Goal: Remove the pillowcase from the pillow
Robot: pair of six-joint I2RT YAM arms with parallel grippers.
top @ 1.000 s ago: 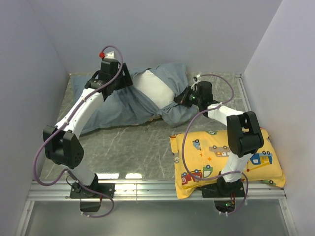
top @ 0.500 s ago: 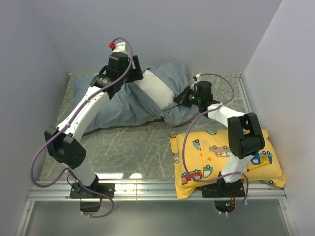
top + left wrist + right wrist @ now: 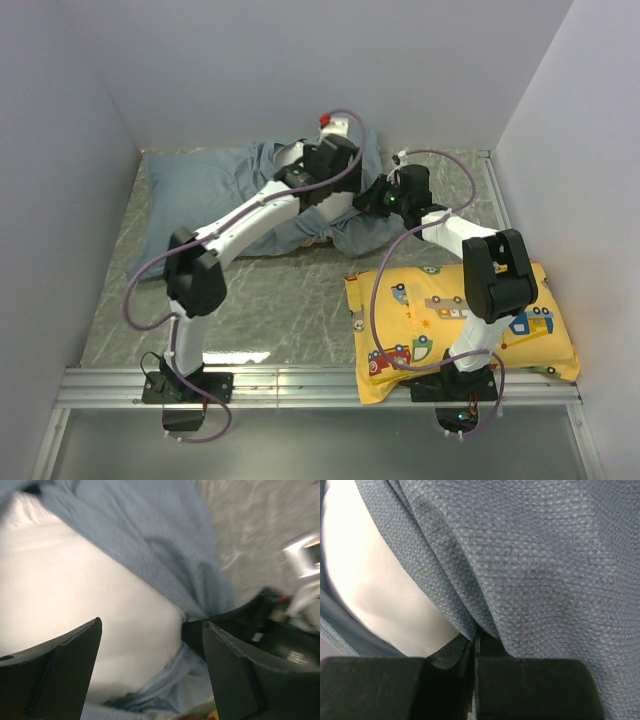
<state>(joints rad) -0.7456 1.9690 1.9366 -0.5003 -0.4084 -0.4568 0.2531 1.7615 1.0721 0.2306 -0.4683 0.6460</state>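
- Pillows: two. One white pillow, partly sheathed in fabric, and one yellow print pillow.
- Pillowcases: one. The pillowcase is blue-grey.
- Robot arms: two. The left arm and the right arm.
- Grippers: two, one per arm. The left gripper and the right gripper, two fingers each.
- Purple cables: two, one looped along each arm. The left cable and the right cable.
- Tables: one. The table is marbled grey.
- Enclosure walls: three. The left wall, back wall and right wall.
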